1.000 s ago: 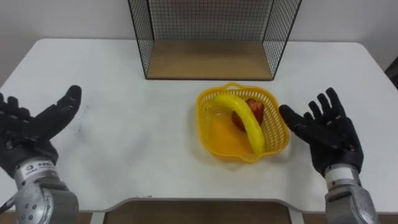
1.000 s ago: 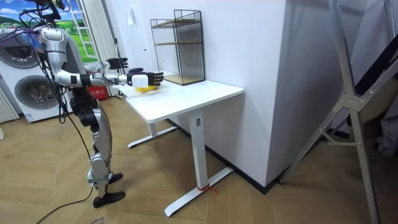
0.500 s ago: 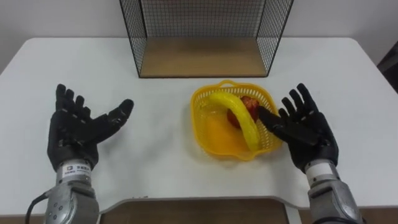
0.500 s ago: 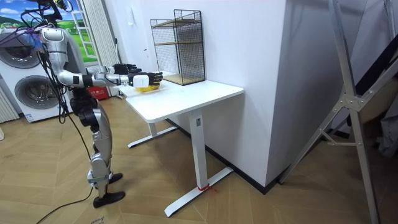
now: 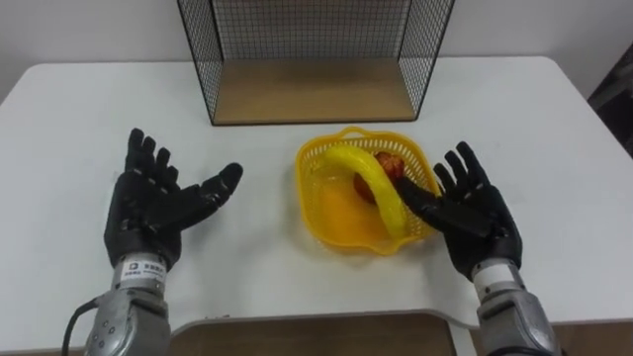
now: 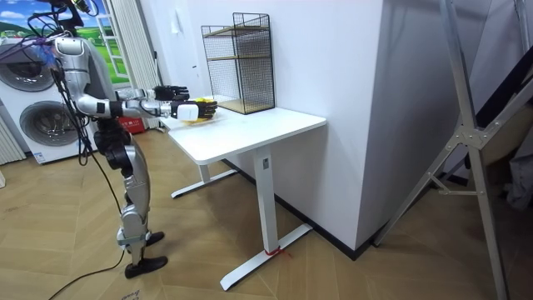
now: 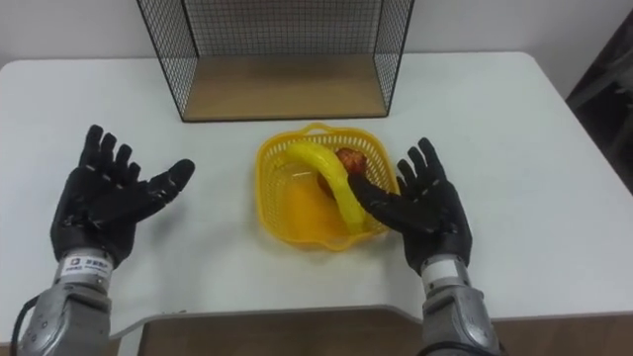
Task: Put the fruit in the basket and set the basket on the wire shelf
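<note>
While left hand (image 5: 148, 213) & right hand (image 5: 475, 218) spread empty, basket (image 5: 307, 188) holds banana (image 5: 379, 181) + red fruit (image 5: 393, 165)

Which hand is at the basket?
The right hand, open, its thumb at the rim of the yellow basket; the left hand is open, well apart.

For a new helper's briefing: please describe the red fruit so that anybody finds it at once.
On the white table, before the wire shelf, stands a yellow basket. Inside, the red fruit lies partly under a long yellow banana; it alone is red.
</note>
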